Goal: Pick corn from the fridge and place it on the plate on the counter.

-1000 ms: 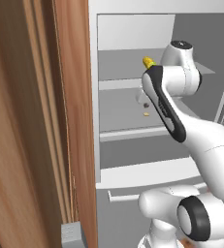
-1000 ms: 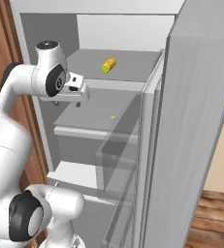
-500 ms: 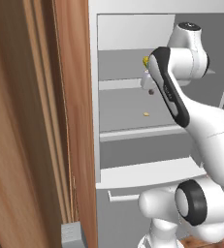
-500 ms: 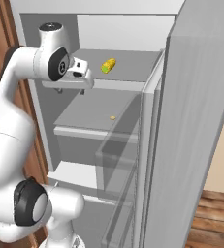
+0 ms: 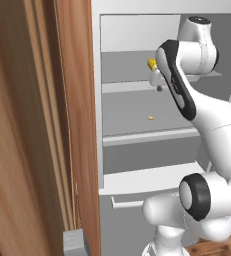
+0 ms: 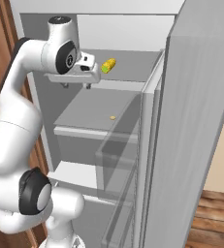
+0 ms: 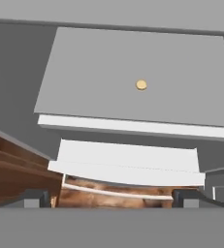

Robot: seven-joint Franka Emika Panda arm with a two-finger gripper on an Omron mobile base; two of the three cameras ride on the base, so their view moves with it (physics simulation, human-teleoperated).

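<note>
Tool [image 6: 75, 86] wide open, empty, beside corn [image 6: 108, 65]; hand view faces lower shelf [image 7: 133, 77].

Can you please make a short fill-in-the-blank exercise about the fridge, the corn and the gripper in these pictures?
1. The corn lies on the ____ shelf of the fridge.
2. The gripper is ____ and holds nothing.
3. The small orange speck lies on the shelf ____ the corn's shelf.
4. The fridge door stands ____.

Missing words: upper; open; below; open
</note>
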